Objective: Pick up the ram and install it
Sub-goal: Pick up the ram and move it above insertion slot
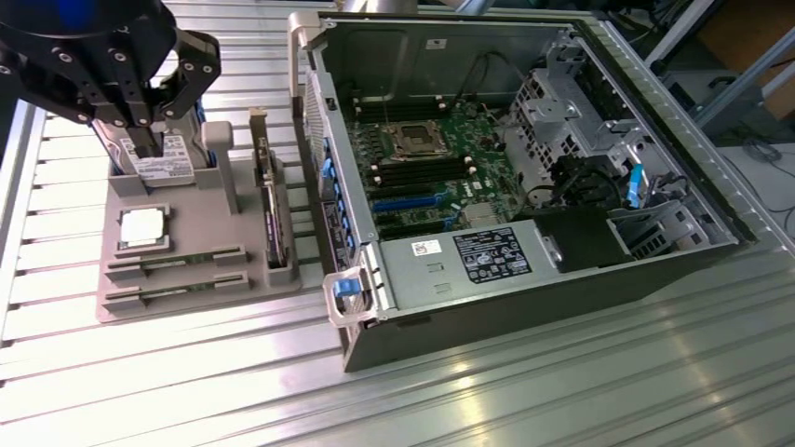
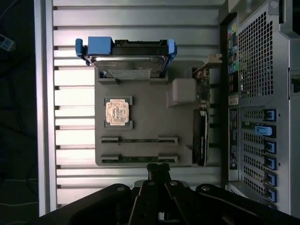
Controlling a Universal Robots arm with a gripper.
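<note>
Your claw pressed together, pinching nothing, hovering above the gray tray, ram lying in a slot at the tray's near end, second stick alongside, open computer case at the exterior view's right.

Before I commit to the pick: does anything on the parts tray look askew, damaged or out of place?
Nothing stands out. Both ram sticks lie straight in their slots on the tray, the processor sits square in its recess, and the hard drive and expansion card stand upright.
</note>
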